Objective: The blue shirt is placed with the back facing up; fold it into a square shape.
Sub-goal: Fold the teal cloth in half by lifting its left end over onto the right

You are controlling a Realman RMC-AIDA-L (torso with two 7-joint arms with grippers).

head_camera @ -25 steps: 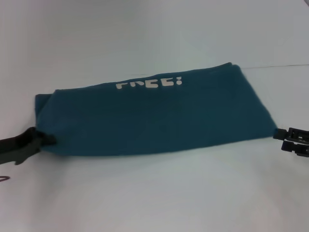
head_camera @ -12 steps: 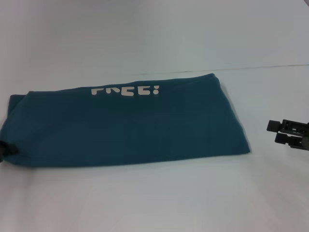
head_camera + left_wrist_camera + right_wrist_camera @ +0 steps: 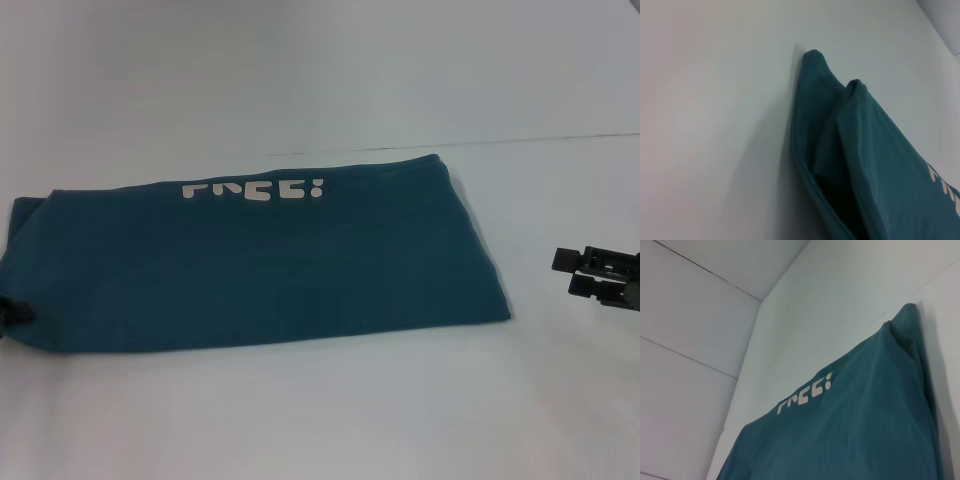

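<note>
The blue shirt [image 3: 260, 270] lies on the white table, folded into a long band, with part of its white "FREE!" lettering [image 3: 255, 190] showing along the far edge. My left gripper [image 3: 8, 312] shows only as a dark tip at the view's left edge, shut on the shirt's near left corner. The left wrist view shows the shirt's layered end [image 3: 865, 165] up close. My right gripper [image 3: 578, 273] is open and empty, hovering a short way to the right of the shirt's right end. The right wrist view looks along the shirt [image 3: 855, 435].
The white table [image 3: 320, 420] stretches bare in front of the shirt and to its right under the right gripper. A seam line [image 3: 560, 138] crosses the surface behind the shirt. White wall panels [image 3: 695, 315] show in the right wrist view.
The shirt has slid left with my left gripper. My right gripper was already open by the shirt's right corner and now stands apart from it.
</note>
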